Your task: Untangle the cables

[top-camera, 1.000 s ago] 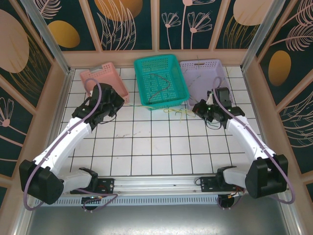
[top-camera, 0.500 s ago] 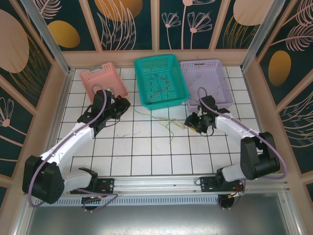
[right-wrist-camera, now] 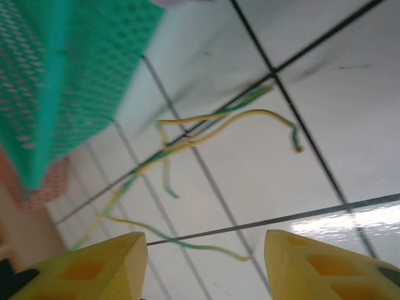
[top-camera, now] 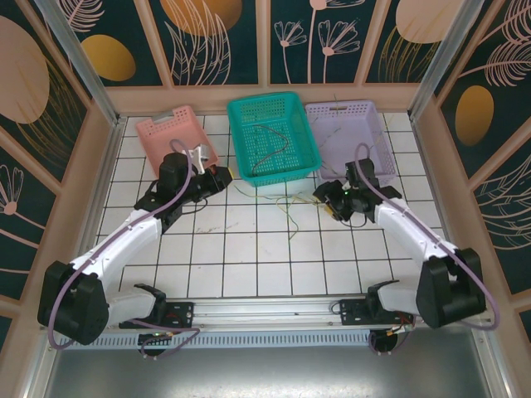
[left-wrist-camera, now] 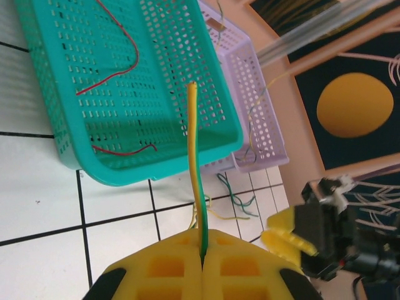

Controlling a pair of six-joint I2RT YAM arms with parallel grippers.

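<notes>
Your left pincer (top-camera: 222,177) sits just near of the teal basket (top-camera: 292,99), by its left corner. The left wrist view shows its yellow fingers (left-wrist-camera: 156,269) pressed together on a yellow-green cable (left-wrist-camera: 194,156). From the clamp this cable runs almost straight away from the camera, its long axis crossing the basket's near rim and its yellow tip over the basket floor.

Your right pincer (top-camera: 323,193) is on the right, near the lilac basket (top-camera: 377,137). In its own wrist view the pincer (right-wrist-camera: 205,244) stands apart with nothing between the fingers.

The loose yellow-green cables (top-camera: 289,211) lie on the bench (top-camera: 249,249) between the two pincers, near of the teal basket. From above they read as a faint thread trailing toward you. The right wrist view shows the strands (right-wrist-camera: 187,144) as wavy and overlapping, lying flat across the tile lines.

The left wrist view shows a red cable (left-wrist-camera: 119,73) curled inside the teal basket, and a thin cable (left-wrist-camera: 253,125) in the lilac one. The pink basket (top-camera: 158,133) stands far left.
</notes>
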